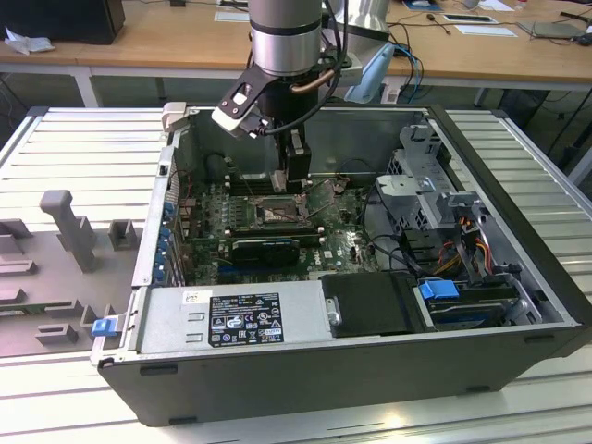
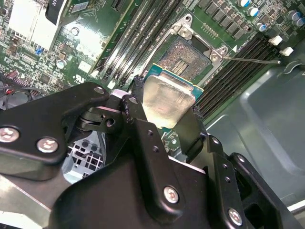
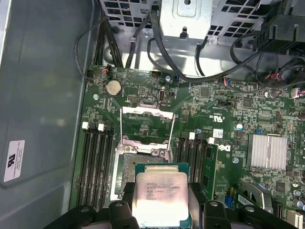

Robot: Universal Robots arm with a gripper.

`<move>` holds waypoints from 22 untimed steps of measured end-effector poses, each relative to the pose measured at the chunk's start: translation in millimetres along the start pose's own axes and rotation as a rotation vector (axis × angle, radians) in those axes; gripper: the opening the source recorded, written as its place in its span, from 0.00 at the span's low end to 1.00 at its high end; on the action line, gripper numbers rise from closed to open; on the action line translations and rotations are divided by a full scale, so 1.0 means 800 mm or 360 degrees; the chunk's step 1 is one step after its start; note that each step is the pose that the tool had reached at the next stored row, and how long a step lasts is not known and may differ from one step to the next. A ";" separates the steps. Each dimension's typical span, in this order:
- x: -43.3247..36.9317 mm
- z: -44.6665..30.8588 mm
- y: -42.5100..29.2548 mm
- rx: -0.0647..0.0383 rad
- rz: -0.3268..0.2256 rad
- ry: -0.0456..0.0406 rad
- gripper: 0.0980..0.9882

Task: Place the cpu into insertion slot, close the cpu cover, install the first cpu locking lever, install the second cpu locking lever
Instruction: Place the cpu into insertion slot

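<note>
Plainly, in the exterior view the black two-fingered gripper [image 1: 294,178] hangs just above the green motherboard [image 1: 342,242]. In the second wrist view its fingers are clamped on the small flat silver-grey square cpu [image 2: 167,101], near the dark-framed, gold-pinned insertion slot [image 2: 183,56] but not yet in it, so coming down off-square could bend pins. The first wrist view adds what seems the thin shiny cpu cover [image 3: 145,111], swung back off the socket.

The exterior view is bright, with soft, even light from above. The pale counter [image 1: 83,139] shines, but inside the computer case [image 1: 370,370] it is dim and shadowy. In both wrist views the cpu [image 3: 161,195] [image 2: 164,98] has white glare on its metal top. In the first wrist view the silver finned block [image 3: 267,151] looks washed out.
</note>
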State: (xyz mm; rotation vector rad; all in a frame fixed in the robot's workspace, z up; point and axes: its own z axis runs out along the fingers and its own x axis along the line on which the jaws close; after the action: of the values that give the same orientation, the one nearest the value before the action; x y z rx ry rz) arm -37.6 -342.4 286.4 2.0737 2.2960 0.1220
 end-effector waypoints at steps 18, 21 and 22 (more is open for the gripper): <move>0.000 0.0128 -0.0012 0.0000 0.0000 0.0000 0.48; 0.000 0.0150 -0.0014 0.0000 0.0003 0.0000 0.48; 0.000 0.0163 -0.0016 0.0000 0.0014 -0.0001 0.48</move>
State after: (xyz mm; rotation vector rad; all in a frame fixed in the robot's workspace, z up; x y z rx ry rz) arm -37.7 -342.4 273.3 2.0834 2.2867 0.1216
